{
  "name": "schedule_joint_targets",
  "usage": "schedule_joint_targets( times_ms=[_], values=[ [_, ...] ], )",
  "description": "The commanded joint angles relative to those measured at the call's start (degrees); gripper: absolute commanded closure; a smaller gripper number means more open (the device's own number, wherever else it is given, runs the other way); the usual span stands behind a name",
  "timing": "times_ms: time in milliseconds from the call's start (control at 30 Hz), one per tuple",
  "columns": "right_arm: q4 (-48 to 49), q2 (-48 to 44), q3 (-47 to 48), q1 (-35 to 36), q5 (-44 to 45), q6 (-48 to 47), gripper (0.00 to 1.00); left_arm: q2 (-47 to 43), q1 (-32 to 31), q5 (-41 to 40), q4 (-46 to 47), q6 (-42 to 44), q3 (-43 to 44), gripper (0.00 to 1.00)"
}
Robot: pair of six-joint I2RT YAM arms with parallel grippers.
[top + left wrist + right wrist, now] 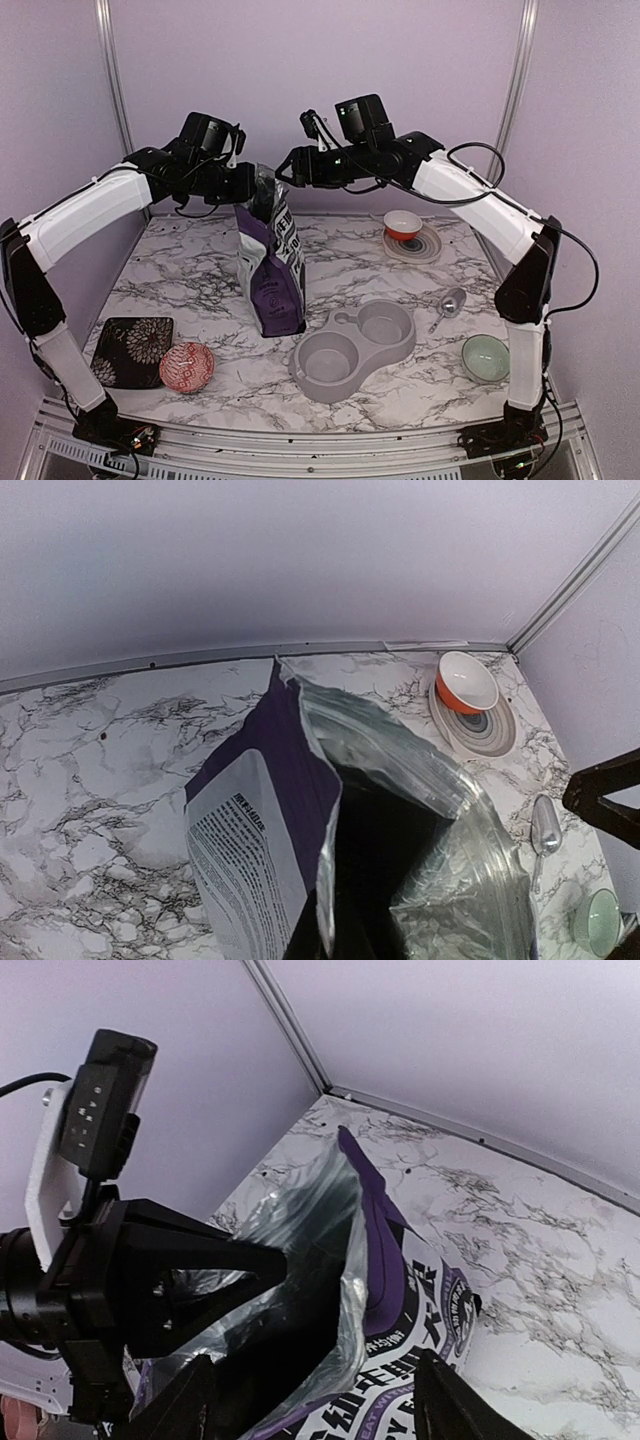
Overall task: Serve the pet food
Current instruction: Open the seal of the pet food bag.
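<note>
The purple bag stands upright on the marble table, its silver-lined mouth pulled open. The pet food is hidden; the inside of the bag shows only dark. My left gripper is shut on the bag's top rim on the left side, and in the right wrist view its black finger pinches the foil edge. My right gripper is open just to the right of the bag's top, its two fingers spread either side of the printed near wall, touching nothing that I can see.
A grey double-bowl feeder lies in front of the bag. A metal scoop and a green bowl sit to its right. An orange bowl on a striped plate is at the back right. A red bowl and dark floral plate are front left.
</note>
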Motion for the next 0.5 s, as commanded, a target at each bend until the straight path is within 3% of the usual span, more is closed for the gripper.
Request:
schedule_joint_targets(
  times_ms=[0,467],
  values=[
    [-4.0,0.6,2.7,1.5,6.5,1.7,0.37,-4.9,-0.6,2.4,8.7,-1.2,0.5,1.00],
    [-4.0,3.1,1.2,3.3,4.1,4.2,0.47,-5.4,-2.1,0.3,9.9,-1.4,-0.5,1.00]
  ],
)
